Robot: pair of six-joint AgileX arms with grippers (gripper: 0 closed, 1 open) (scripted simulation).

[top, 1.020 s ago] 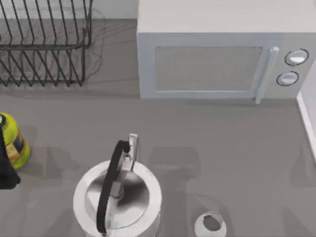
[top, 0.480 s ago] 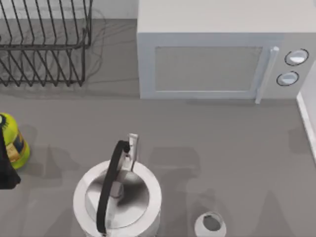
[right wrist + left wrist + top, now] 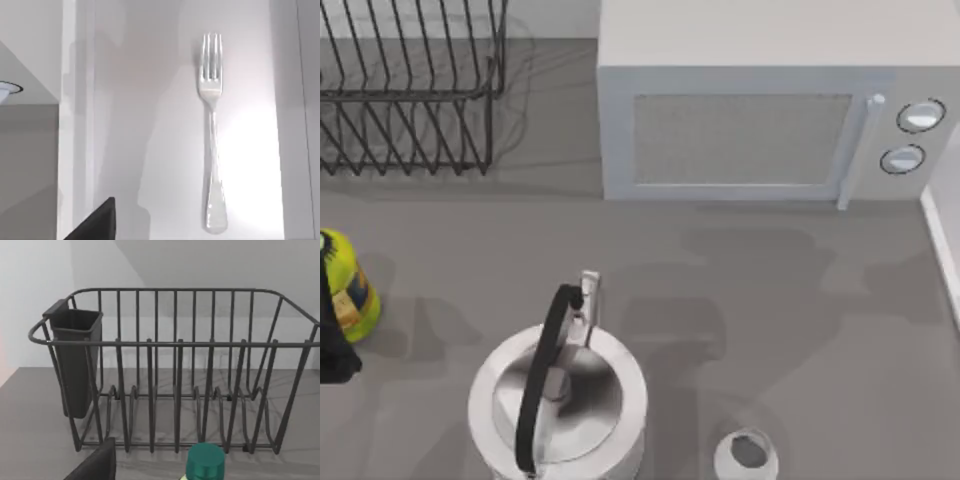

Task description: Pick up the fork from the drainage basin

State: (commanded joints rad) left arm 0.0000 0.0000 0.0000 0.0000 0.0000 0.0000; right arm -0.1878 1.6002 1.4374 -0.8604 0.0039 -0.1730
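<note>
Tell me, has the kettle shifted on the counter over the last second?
No. In the top view the kettle sits at the same spot, its black handle angled the same way, and keeps the same gap to the microwave and the yellow bottle.

The dish rack runs off the upper left of the top view. The yellow bottle is cut by the left edge, the kettle by the bottom. In the left wrist view, a green cap (its bottle unseen) is clipped at the bottom edge.
</note>
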